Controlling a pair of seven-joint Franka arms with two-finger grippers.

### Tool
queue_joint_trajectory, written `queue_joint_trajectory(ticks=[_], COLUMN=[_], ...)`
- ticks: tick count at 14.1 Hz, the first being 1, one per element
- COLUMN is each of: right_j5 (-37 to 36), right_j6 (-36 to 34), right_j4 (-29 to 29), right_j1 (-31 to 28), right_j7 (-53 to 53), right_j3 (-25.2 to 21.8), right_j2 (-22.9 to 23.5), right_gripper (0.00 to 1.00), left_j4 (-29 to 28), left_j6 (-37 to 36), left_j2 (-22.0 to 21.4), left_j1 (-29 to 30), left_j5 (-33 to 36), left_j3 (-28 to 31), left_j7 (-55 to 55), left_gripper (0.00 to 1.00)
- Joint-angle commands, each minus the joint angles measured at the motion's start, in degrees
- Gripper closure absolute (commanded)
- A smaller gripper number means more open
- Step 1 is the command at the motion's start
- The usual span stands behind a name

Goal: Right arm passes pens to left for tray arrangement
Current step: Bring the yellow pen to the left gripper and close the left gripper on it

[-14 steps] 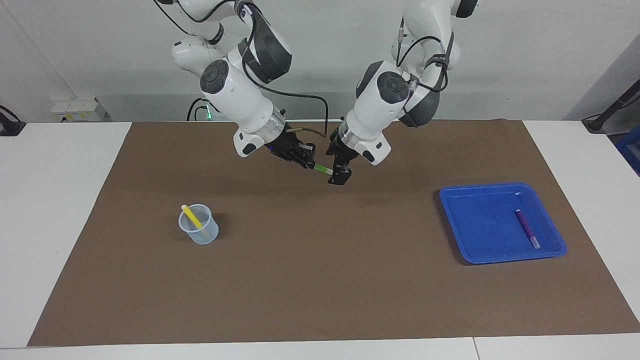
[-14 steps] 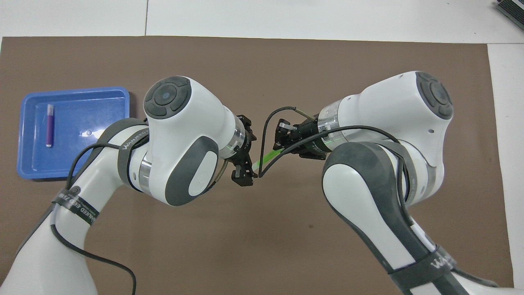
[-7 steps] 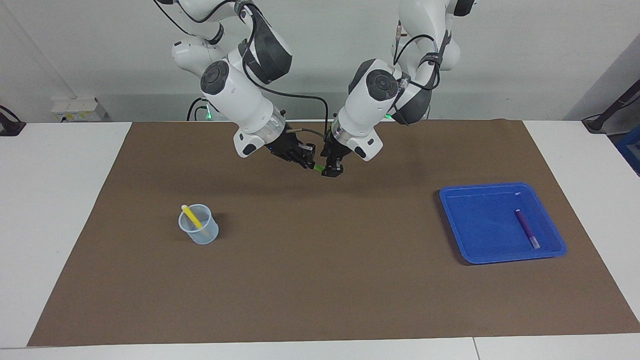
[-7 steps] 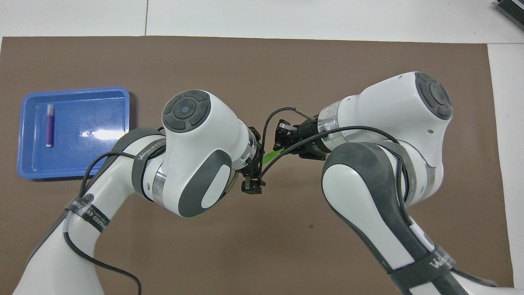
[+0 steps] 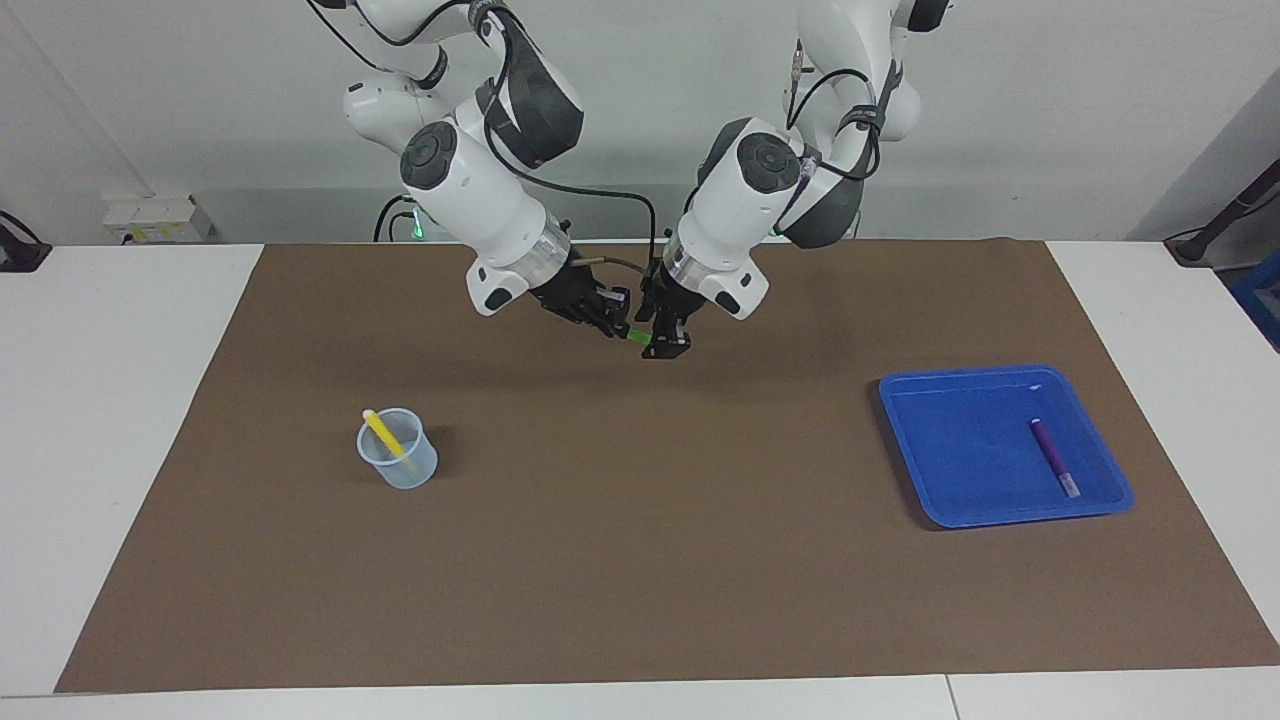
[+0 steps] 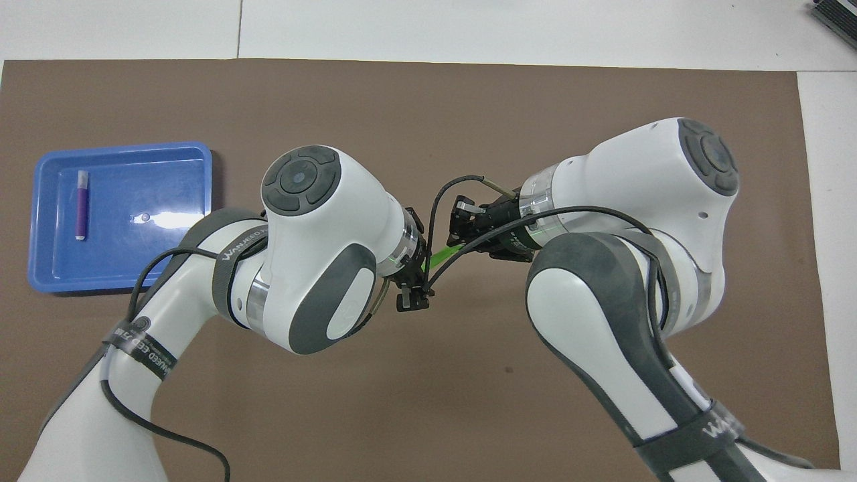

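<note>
Handoff risk was obvious; right gripper (image 5: 612, 325) pinched the green pen (image 5: 637, 338) midair, left gripper (image 5: 668, 345) was closing round its other end; early release, it'd drop.

You see the green pen (image 6: 442, 256) held up between the right gripper (image 6: 462, 227) and left gripper (image 6: 414, 294) over mid-surface; the purple pen (image 6: 80, 205) lies in the tray (image 6: 40, 274) by the surface's edge.
</note>
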Motion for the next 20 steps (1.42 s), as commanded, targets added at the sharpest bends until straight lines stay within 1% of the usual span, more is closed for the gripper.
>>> queue_joint_trajectory(ticks=[1,2,3,5,6,7,8,17,19,20], right_j5=[-0.2,-0.2,-0.6,-1.9,-2.6,-2.8,-2.8,-2.8,-2.8,-2.8], right_j6=[-0.1,-0.1,-0.1,-1.4,-2.1,-2.6,-2.8,-2.2,-1.9,-1.8], right_j4=[0.2,0.2,0.2,0.8,1.4,2.1,2.4,2.5,2.5,2.5], right_j1=[-0.7,-0.8,-0.8,-0.9,-1.0,-1.0,-1.0,-1.0,-0.9,-0.8], right_j7=[-1.4,-1.4,-1.5,-2.7,-3.0,-3.0,-3.0,-3.0,-2.9,-2.9], right_j3=[0.1,0.1,0.1,0.1,0.1,0.1,0.1,0.1,0.1,0.1], right_j2=[-0.1,-0.1,-0.1,-0.1,-0.1,0.0,0.5,0.6,0.6,0.6], right_gripper=[0.94,0.94,0.94,0.94,0.94,0.94,0.94,0.94,0.92,0.89], left_j4=[-2.7,-3.0,-3.1,-3.1,-3.1,-3.1,-3.1,-2.9,-2.8,-2.7], left_j6=[3.3,3.5,3.5,3.6,3.5,3.6,3.7,4.5,4.5,4.5], left_j2=[-1.5,-1.6,-1.6,-1.7,-1.6,-1.7,-1.6,-1.5,-1.5,-1.4], left_j1=[-1.1,-1.1,-1.1,-1.1,-1.0,-1.0,-1.0,-1.0,-1.0,-1.0], left_j5=[-0.2,-0.2,-0.2,-0.2,-0.2,-0.2,-0.2,-0.2,-0.2,-0.2], left_j3=[0.8,0.8,0.8,0.8,0.8,0.8,0.8,0.8,0.8,0.8], left_j7=[-2.1,-2.0,-2.1,-2.2,-2.2,-2.2,-2.2,-2.0,-1.7,-1.6], left_gripper=[0.36,0.37,0.44,0.66,0.84,0.95,1.0,1.0,1.0,1.0])
